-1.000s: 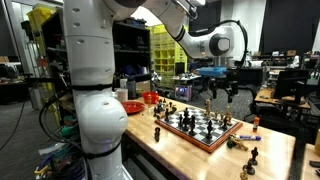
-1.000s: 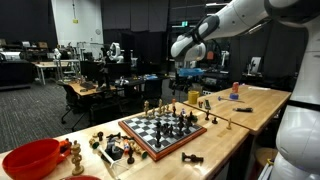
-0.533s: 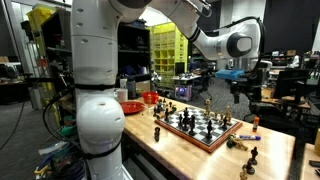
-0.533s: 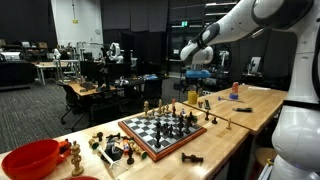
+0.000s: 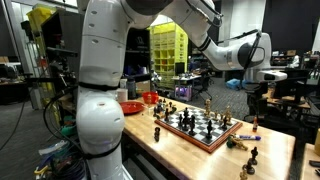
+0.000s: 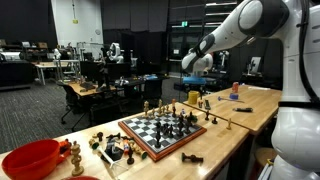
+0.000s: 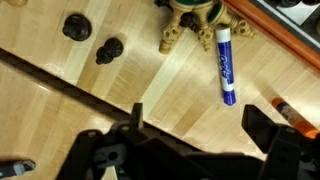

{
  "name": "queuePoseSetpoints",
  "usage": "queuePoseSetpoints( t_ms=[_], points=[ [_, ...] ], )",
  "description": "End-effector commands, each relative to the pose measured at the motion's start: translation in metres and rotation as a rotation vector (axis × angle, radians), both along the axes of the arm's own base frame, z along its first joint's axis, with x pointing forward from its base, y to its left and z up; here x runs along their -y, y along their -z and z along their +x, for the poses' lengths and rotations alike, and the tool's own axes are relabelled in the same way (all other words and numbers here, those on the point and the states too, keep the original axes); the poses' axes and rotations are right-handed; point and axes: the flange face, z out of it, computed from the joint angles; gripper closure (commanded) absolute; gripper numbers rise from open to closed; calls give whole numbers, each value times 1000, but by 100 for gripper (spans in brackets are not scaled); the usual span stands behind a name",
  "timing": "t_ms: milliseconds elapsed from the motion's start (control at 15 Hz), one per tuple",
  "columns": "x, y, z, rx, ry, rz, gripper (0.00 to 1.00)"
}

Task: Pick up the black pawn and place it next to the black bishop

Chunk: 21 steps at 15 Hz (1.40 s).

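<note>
Fingers (image 7: 262, 128) stood apart, empty, over bench (image 7: 150, 85). Two black pieces (image 7: 76, 27) lay on bare wood; couldn't tell which was the pawn. Blue marker (image 7: 226, 65) & brass figure (image 7: 195, 18) lay near; chessboard (image 5: 200, 130) right beside them.

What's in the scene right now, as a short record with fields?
arm: gripper open, empty, above the table
board: chessboard mid-table, pieces standing on it
below gripper: blue marker, two dark pieces, tan piece beside the marker
piece type: cannot tell from above
bowl: red bowl near the table end
task: nothing picked up yet
</note>
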Motion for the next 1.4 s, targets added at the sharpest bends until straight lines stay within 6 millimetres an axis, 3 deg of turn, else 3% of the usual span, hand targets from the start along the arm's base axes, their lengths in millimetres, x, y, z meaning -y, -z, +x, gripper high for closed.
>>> queuePoseSetpoints(
  t_ms=[0, 200, 1333],
  points=[
    [16, 11, 3, -19, 175, -19, 0],
    [32, 20, 2, -33, 302, -3, 0],
    [28, 23, 4, -20, 268, -12, 0]
  ],
)
